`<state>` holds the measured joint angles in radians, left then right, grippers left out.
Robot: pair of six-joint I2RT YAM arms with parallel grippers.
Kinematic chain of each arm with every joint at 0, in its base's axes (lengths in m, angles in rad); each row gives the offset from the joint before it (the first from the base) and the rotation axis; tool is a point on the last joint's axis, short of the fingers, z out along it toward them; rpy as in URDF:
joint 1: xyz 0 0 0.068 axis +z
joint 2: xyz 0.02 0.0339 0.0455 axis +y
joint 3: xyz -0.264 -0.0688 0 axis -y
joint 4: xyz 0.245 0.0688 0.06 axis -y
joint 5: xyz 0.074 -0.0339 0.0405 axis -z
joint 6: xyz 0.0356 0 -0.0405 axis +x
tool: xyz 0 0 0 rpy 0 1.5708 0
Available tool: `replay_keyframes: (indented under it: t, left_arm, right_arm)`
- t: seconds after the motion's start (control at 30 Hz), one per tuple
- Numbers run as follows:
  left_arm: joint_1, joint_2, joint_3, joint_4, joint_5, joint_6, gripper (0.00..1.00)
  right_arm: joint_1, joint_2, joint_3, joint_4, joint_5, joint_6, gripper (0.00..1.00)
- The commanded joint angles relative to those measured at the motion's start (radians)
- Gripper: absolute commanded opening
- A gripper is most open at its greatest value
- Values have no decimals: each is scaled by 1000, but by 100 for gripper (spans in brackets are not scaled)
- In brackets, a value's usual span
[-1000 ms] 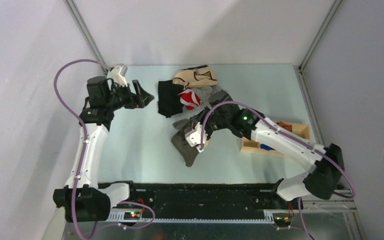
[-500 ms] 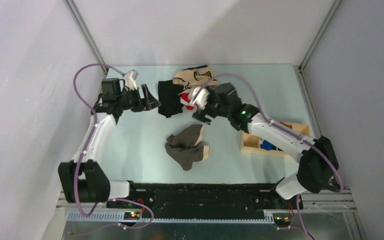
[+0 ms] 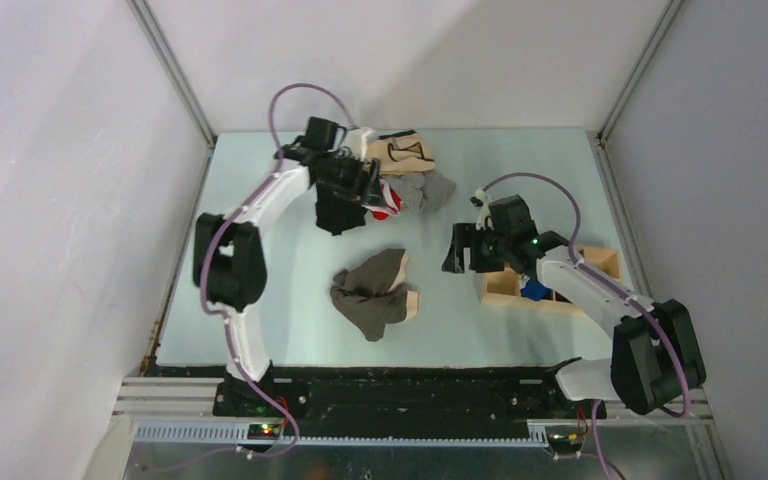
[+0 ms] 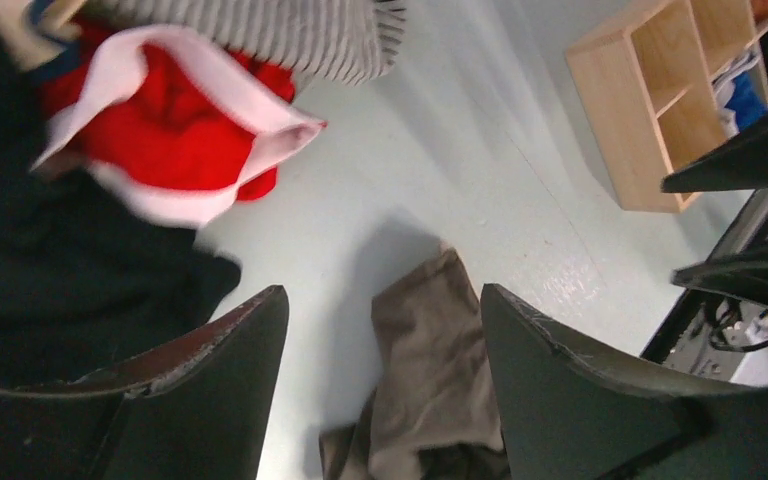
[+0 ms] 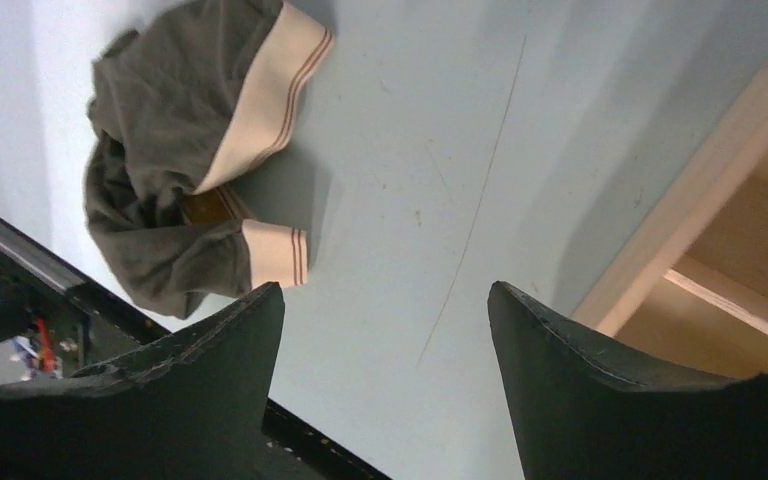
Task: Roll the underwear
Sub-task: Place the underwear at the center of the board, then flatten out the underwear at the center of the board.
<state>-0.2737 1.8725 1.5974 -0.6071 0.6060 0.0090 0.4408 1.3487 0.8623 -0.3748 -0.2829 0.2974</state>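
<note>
The underwear [image 3: 370, 295] lies in the middle of the table [image 3: 260, 250], toward its near edge, apart from everything else. The right gripper [image 3: 453, 250] hangs just to its right and slightly farther back, so the garment is to that gripper's left and a little nearer. The left gripper [image 3: 365, 185] is over the pile of clothes [image 3: 338, 208] at the far side, with the underwear straight toward the near edge from it. The right one seems the closer of the two, though not by much.

Both grippers have their fingers spread wide and hold nothing.

The garment is a crumpled olive-brown heap, not spread flat. Its long axis runs roughly far to near, leaning from far right to near left. The cream waistband [image 5: 260, 110], with thin brown stripes, is folded over on the right side, a small brown label [image 5: 205, 207] showing in the fold. By the look of it, the heap needs flattening before any roll can start.
</note>
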Motion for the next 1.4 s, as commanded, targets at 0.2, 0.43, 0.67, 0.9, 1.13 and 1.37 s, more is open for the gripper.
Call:
replay_keyframes:
  t: [0.2,0.43,0.67,0.9,1.13,1.37]
  left_arm:
    - [-173,370,449,-396,-9,341,67]
    - [-261,438,430,-386,-130,386,75]
    - [-318,492,431,-466,-172,477,66]
    - [-316,501,394,-522,-171,562,52]
    - [-300,484,467,-505,-70,482,24]
    - [-257,205,456,-334,-96,306,5]
  right_arm:
    - [-173,-124,-54,37,-73,114,77]
    - [-219,-153,-77,25,-68,110,76]
    - [-269,-127,-77,31,-82,129,75]
    - [-282,-99,-80,42,-96,137,75]
    - [-289,-69,-71,77,-110,133,74]
    - [-211,-45,-4,156,-108,-38,70]
